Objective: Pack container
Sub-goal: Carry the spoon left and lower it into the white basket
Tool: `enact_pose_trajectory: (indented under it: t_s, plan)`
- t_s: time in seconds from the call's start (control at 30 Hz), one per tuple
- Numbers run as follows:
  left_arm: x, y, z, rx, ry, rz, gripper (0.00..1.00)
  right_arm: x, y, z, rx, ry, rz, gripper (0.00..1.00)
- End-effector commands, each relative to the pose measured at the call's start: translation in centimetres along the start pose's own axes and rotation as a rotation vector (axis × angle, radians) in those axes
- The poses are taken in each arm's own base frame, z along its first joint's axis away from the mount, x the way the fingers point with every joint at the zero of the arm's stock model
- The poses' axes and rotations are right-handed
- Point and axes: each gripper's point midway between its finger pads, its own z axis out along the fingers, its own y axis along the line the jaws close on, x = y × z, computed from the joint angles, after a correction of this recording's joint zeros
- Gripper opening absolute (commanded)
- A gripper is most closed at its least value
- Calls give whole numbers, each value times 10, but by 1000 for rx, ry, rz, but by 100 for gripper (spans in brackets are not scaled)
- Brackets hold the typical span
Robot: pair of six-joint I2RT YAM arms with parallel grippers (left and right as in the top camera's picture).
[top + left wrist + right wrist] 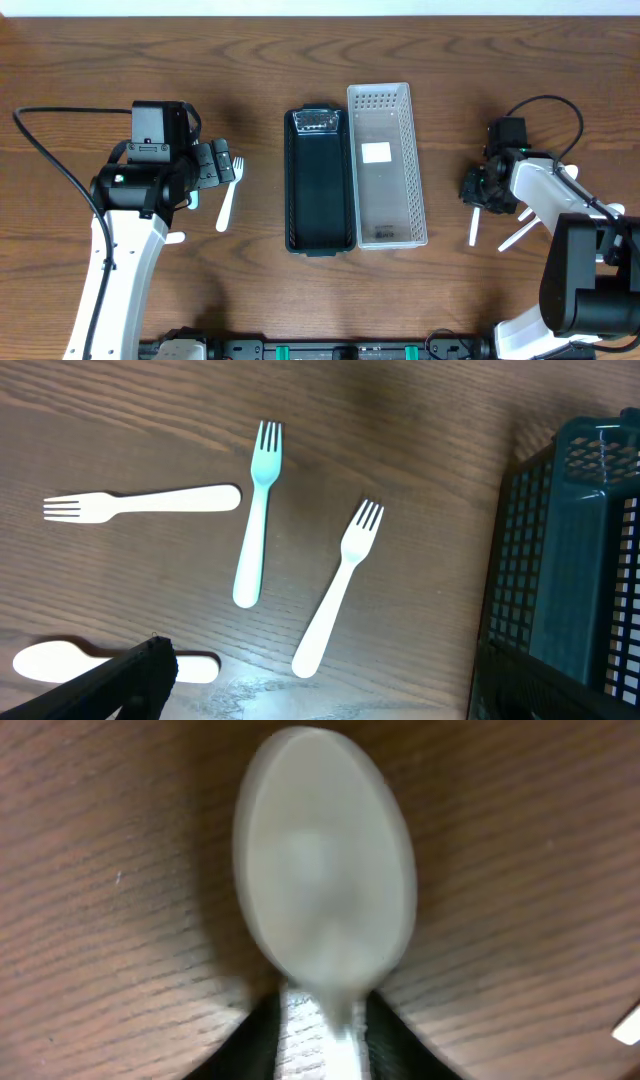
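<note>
Filling the right wrist view, a white spoon [325, 870] lies bowl-up just ahead of the right claw [320, 1035]. Its dark fingers [250, 1035] are still closing in on either side of the neck, not yet pinching it, right behind the bowl.

A hold this narrow on smooth plastic could let the spoon swivel or slide out in transit. A drooping end might then catch the wall of the clear tray [385, 200] or the dark basket [292, 180]. Both stand side by side, touching, at mid-tabletop [450, 60], well apart from this claw. A second white utensil [520, 237] lies just beside the arm and could be knocked as it lifts.

From overhead, the spoon's handle runs back under the wrist toward the robot. The left claw [215, 165] hangs over three forks [255, 510]; it is spread wide.
</note>
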Motion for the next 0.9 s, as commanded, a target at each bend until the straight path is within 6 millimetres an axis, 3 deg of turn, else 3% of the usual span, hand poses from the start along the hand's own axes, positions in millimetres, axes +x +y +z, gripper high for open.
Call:
enact_pose_trajectory:
  t_s: [0.0,0.1,0.2,0.3,0.4,0.53,0.67,0.77,0.87]
  plan:
    - [-6,0,-4,0,-15,-6,98,22,-11,16,39,72,7,14]
    - [-6,0,-4,0,-16,-6,98,20,-11,16,35,62,7,1]
    - [-6,0,-4,0,-16,-6,98,12,-8,13,28,41,8,1]
    - [-6,0,-4,0,-16,-6,98,-5,-1,-6,15,16,2,1]
    - [-6,0,-4,0,-16,-6,98,-32,15,-45,-15,-47,-38,1]
    - [-6,0,-4,0,-16,-6,98,-65,61,-118,-125,-191,-115,1]
    - [-6,0,-4,0,-16,-6,98,-69,116,-181,-249,-305,-215,1]
    - [-6,0,-4,0,-16,-7,98,-54,149,-196,-296,-315,-262,1]
    - [-6,0,-4,0,-15,-7,98,-33,172,-189,-309,-277,-300,1]
